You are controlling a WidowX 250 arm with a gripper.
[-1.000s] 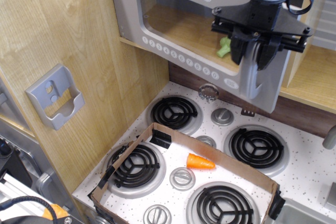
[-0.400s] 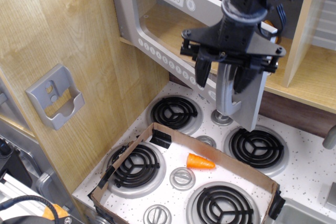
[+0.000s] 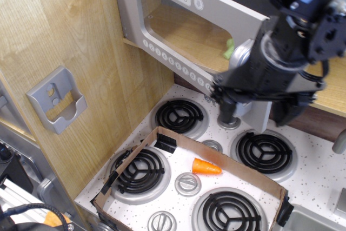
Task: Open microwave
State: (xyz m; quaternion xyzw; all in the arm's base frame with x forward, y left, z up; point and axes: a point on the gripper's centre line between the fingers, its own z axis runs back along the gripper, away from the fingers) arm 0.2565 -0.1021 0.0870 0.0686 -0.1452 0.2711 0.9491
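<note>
Microwave [image 3: 178, 20] is hanging above the stove [image 3: 324, 177], its door swinging outward with the free edge over the rear burners. Clear room is lying left of the door, beside the wooden wall [image 3: 65, 31]. The gripper [image 3: 254, 101] is reaching in from the right, fingers spread wide, straddling the door's lower edge near the silver handle [image 3: 239, 55].

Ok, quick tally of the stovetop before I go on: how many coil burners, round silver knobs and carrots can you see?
Black coil burners: 4
Round silver knobs: 4 in view, the last partly behind the gripper
Orange carrot: 1
Total: 9
</note>
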